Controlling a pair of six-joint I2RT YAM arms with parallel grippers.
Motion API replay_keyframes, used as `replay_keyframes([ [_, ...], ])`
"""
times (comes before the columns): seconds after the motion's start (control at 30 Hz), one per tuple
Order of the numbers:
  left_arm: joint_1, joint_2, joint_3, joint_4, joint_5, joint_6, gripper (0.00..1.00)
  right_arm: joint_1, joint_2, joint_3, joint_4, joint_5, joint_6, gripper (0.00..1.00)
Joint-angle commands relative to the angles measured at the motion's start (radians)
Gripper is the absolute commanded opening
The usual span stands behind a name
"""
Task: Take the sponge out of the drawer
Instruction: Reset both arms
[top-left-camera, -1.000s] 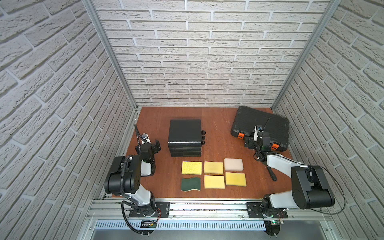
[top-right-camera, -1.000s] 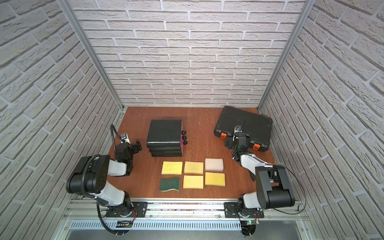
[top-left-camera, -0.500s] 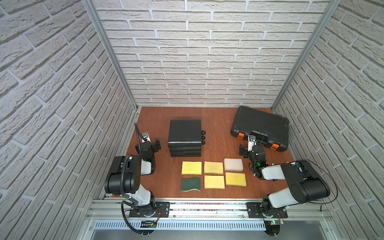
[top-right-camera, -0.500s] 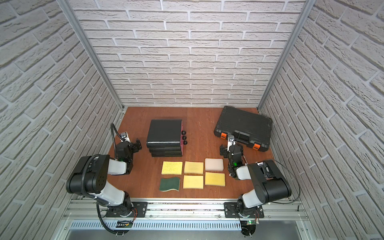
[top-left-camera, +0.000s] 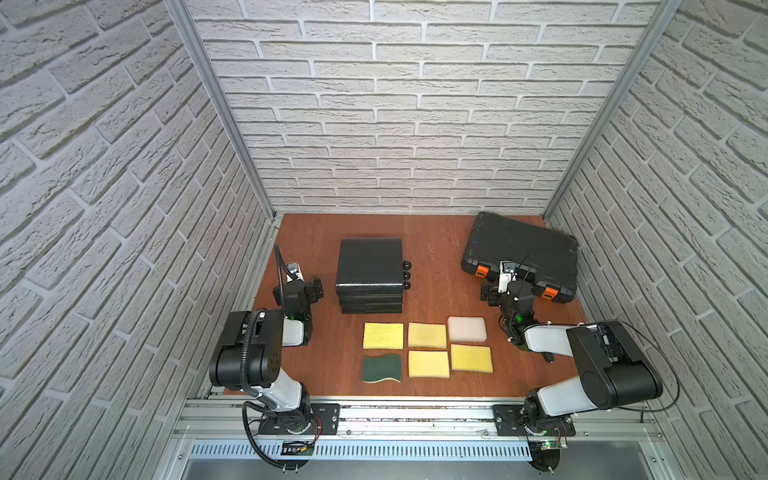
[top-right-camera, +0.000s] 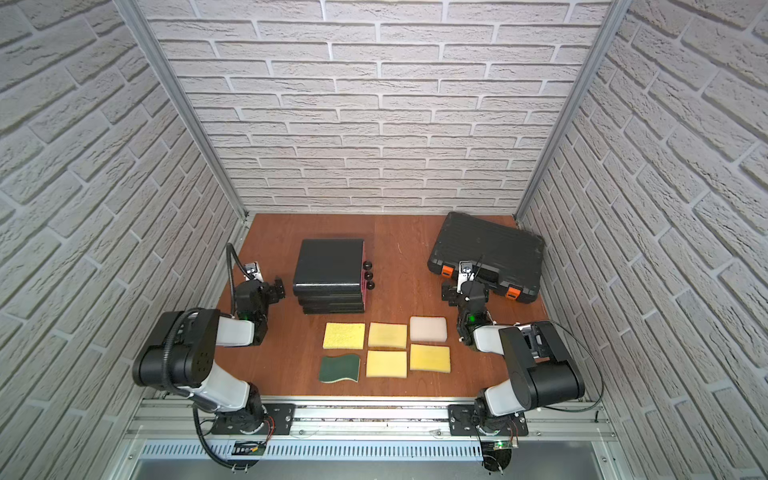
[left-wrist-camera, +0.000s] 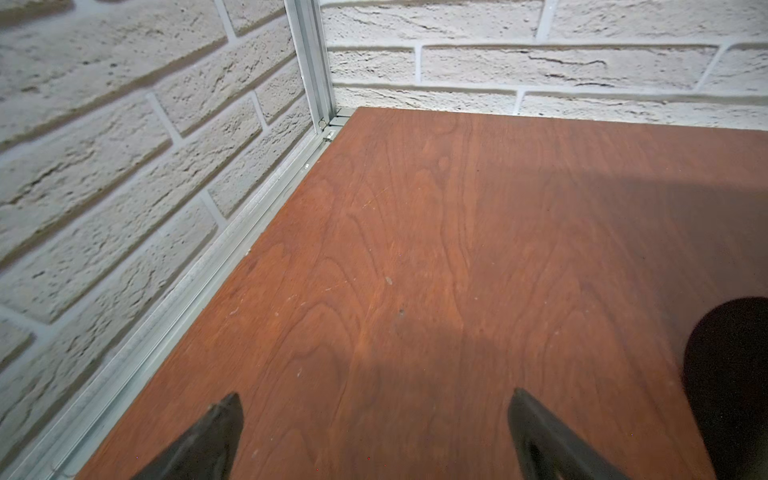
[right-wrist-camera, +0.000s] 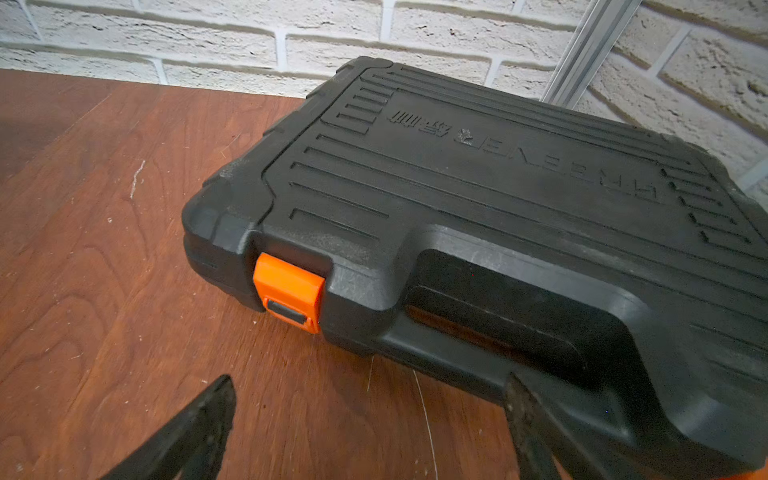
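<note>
The black drawer unit (top-left-camera: 369, 266) (top-right-camera: 328, 268) stands mid-table with three round knobs (top-left-camera: 406, 274) on its right face, and all its drawers look shut. No sponge shows inside it. Several sponges lie in two rows in front of it: a bright yellow one (top-left-camera: 383, 336), a dark green one (top-left-camera: 381, 368) and a whitish one (top-left-camera: 467, 329) among them. My left gripper (top-left-camera: 312, 287) (left-wrist-camera: 374, 397) is open over bare wood left of the unit. My right gripper (top-left-camera: 505, 291) (right-wrist-camera: 370, 380) is open and empty, facing the tool case.
A black tool case (top-left-camera: 521, 253) (right-wrist-camera: 498, 199) with orange latches (right-wrist-camera: 289, 293) lies at the back right, close in front of my right gripper. Brick walls close in the table (top-left-camera: 436, 257) on three sides, and an aluminium rail (left-wrist-camera: 216, 266) runs along the left edge.
My right arm has moved only slightly, turning its gripper a little in front of the tool case. The left arm, the drawer unit and the sponges have stayed put.
</note>
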Motion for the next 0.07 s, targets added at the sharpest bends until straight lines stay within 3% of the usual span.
replay_keyframes([
  [0.0, 0.0, 0.004, 0.017, 0.032, -0.008, 0.012, 0.98, -0.003, -0.026, -0.005, 0.017, -0.007, 0.01, 0.99],
  [0.03, 0.0, -0.002, 0.008, 0.046, -0.009, 0.013, 0.98, -0.004, -0.026, -0.005, 0.018, -0.008, 0.01, 0.99],
])
